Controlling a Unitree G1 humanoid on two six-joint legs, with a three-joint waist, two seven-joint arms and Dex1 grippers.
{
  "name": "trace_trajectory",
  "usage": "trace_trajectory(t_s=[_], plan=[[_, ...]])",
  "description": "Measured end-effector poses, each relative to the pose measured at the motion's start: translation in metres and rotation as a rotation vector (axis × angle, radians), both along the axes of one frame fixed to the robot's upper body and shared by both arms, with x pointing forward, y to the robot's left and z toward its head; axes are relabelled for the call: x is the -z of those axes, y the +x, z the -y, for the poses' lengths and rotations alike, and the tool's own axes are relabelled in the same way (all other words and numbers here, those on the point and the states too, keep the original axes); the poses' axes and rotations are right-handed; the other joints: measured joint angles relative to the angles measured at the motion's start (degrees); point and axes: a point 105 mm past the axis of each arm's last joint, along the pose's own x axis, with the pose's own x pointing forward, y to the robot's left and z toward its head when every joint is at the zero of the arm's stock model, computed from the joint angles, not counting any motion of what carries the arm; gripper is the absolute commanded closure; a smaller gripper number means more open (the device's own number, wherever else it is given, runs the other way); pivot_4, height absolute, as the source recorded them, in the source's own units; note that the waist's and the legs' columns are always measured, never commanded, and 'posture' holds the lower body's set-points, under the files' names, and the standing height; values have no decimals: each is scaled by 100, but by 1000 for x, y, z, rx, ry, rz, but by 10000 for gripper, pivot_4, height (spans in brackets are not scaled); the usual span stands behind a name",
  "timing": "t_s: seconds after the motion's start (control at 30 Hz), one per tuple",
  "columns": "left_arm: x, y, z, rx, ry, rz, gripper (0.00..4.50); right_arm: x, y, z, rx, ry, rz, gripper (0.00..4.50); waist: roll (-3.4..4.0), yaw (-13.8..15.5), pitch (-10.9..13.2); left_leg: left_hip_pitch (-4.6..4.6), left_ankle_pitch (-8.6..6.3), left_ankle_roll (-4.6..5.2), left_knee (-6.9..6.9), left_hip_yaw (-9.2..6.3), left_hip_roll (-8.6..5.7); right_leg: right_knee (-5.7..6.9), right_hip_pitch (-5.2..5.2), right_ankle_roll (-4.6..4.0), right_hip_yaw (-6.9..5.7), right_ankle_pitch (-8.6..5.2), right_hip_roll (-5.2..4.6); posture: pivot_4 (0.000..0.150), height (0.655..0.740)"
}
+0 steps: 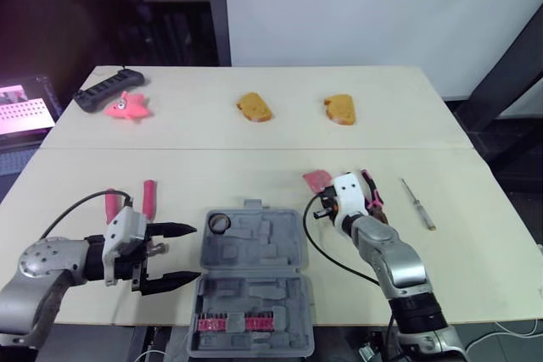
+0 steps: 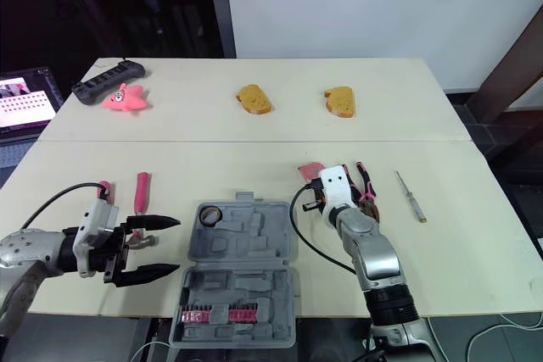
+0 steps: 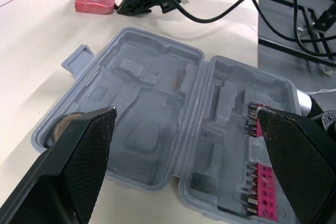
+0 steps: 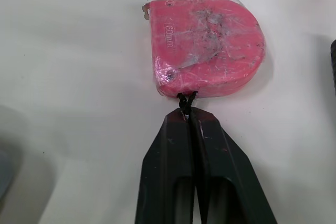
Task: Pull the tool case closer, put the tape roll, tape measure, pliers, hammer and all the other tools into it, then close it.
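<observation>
Tape measure (image 4: 207,45) just past right gripper (image 4: 188,114) tips, cord (image 4: 186,99) pinched | left gripper (image 1: 193,252) open

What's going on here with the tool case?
The tool case lies open at the front edge of the table with the tape roll already in it. The right gripper is shut on the black cord of the pink tape measure, which sits on the table beyond the case. The left gripper is open beside the case, holding nothing. Pliers and a screwdriver lie out on the table.

Pliers (image 1: 372,191) partly hidden behind right arm (image 1: 386,252); tape measure (image 1: 316,180) likewise.
</observation>
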Motion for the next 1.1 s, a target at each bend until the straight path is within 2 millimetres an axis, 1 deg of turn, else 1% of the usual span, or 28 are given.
trace_trajectory(t_s=[0.07,0.2,0.27,0.33,0.37,0.4,0.47,0.5,0.57,0.6,0.73,0.8,0.87,0.97,1.1], plan=[[0,1,1,4,1,3,0,0,-1,0,-3,0,0,44347,0,1,0,0,0,0,0,0,0,0,0,0,0,0,0,1500,7400],[1,1,4,18,4,1,0,0,-11,2,-25,-5,-5,44347,0,9,0,-2,0,0,0,0,0,-1,-1,1,0,0,0,1500,7400],[0,3,5,23,5,7,0,1,-23,7,-45,-23,-15,44347,3,29,2,-4,0,0,-1,0,-1,-2,-1,1,-1,-1,-2,1500,7400],[1,5,10,50,5,9,0,4,-53,16,-77,-54,-51,44347,9,79,3,-7,0,0,-1,-1,-2,-6,-1,2,-1,-2,-3,1500,7400],[3,5,10,53,4,6,0,5,-63,18,-85,-62,-64,44347,9,95,3,-7,-1,1,-3,0,-2,-8,-1,2,-1,-3,-3,1500,7400],[4,6,11,60,-1,0,0,6,-81,22,-88,-68,-94,44347,9,95,3,-8,-1,1,-3,-1,-2,-8,-2,2,-1,-3,-2,1500,7400],[7,7,12,65,-4,-8,0,9,-102,22,-94,-66,-143,44347,5,70,1,-5,-1,1,2,0,0,-7,-1,-5,1,-6,1,1500,7400],[7,8,13,70,-4,-6,0,8,-107,21,-99,-64,-152,44347,5,55,1,-4,0,1,3,0,-1,-8,-1,-16,1,-11,1,1500,7400],[6,9,13,80,-1,3,0,5,-134,17,-135,-64,-194,44347,10,65,0,-3,0,1,0,0,-1,-7,0,-17,2,-14,1,1500,7400],[7,9,12,76,0,0,0,4,-143,14,-153,-57,-211,44347,7,70,-2,-3,-1,1,-1,-1,1,-8,0,-17,1,-14,3,1500,7400],[9,12,13,97,8,1,0,2,-174,0,-199,-7,-292,44347,5,75,-2,-5,0,1,2,0,0,-9,0,-18,2,-14,1,1500,7400],[11,11,15,117,11,-1,0,4,-184,-4,-201,19,-331,44347,4,92,-2,-5,0,0,3,0,0,-11,0,-18,2,-14,1,1500,7400],[13,11,15,124,12,-9,0,8,-188,-2,-186,22,-362,44347,4,96,-2,-6,0,1,3,0,0,-12,0,-18,2,-14,0,1500,7400],[13,11,15,130,12,-9,0,12,-193,0,-167,24,-406,44347,4,122,-2,-5,0,1,2,0,0,-12,0,-19,2,-14,1,1500,7400],[12,12,16,140,13,-3,0,11,-197,-3,-169,40,-428,44347,4,152,-2,-6,-1,0,3,0,0,-14,0,-19,2,-15,0,1500,7400]])
